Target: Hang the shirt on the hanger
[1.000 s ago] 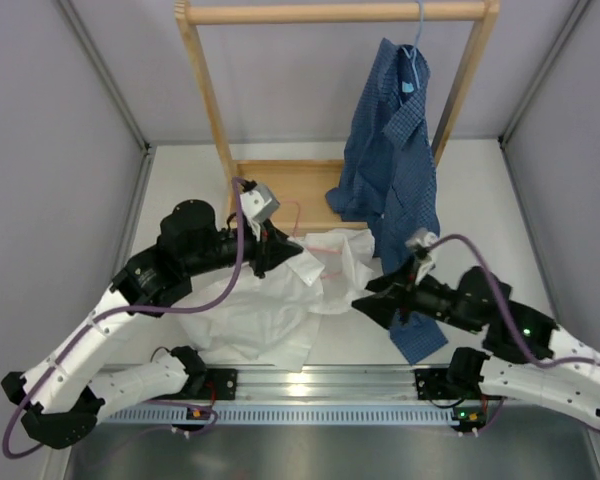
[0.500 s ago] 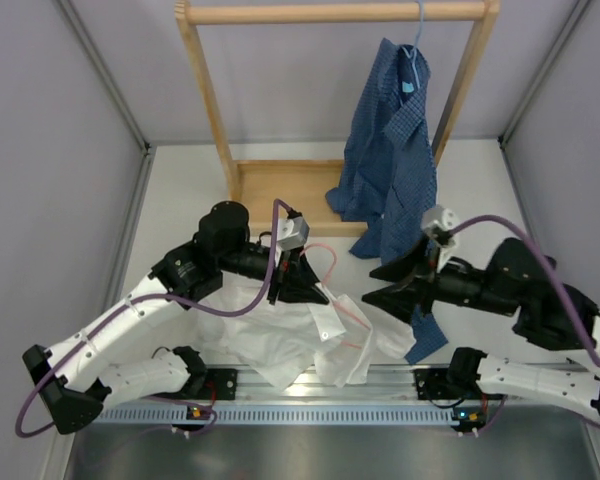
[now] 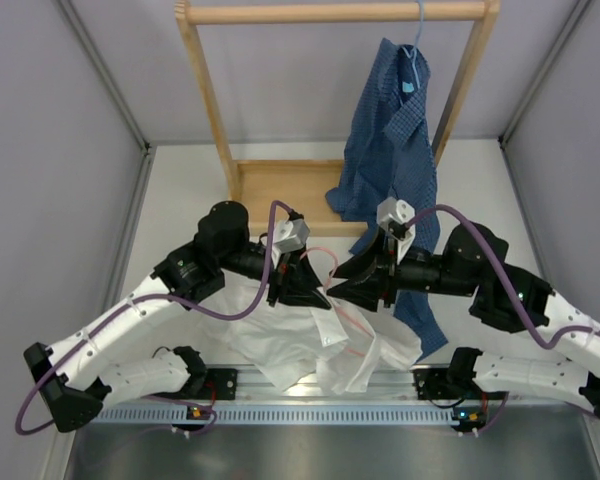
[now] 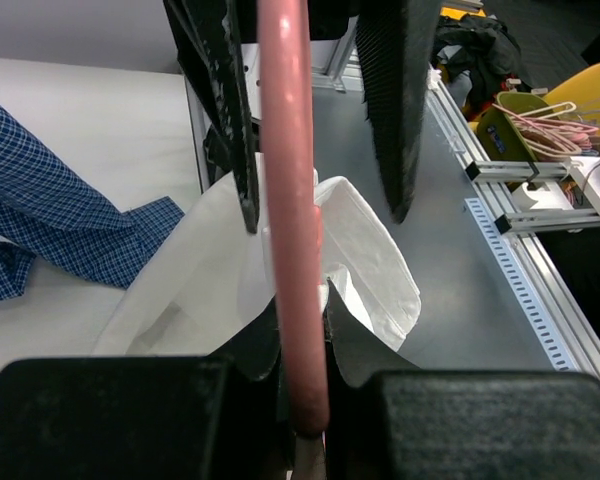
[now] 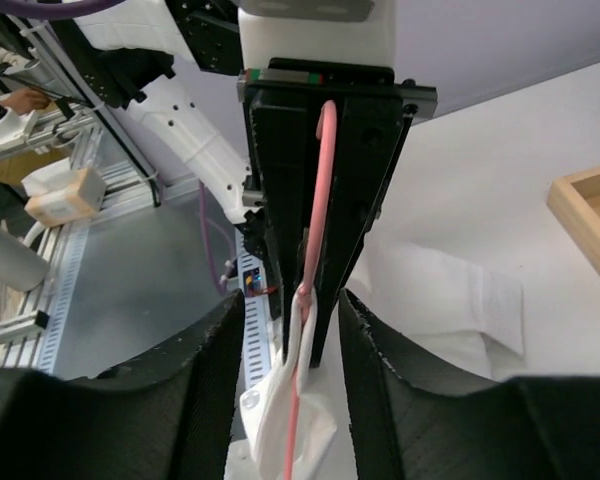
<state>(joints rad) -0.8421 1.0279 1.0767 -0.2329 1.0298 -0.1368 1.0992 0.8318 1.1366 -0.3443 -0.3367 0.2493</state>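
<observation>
Holding the hanger [image 4: 290,250] by its thin pink wire, the left gripper [image 3: 302,285] is clamped narrow on it above the near edge of the worktop [image 3: 180,190], about the middle. The shirt [image 3: 280,340] hangs partly from this wire and lies crumpled at that edge. The right gripper [image 5: 290,305] faces it, jaws half wide, with cloth and wire between them, not pinched. The shirt looks light, soft and slippery; I would take it at the collar or shoulder seam.
</observation>
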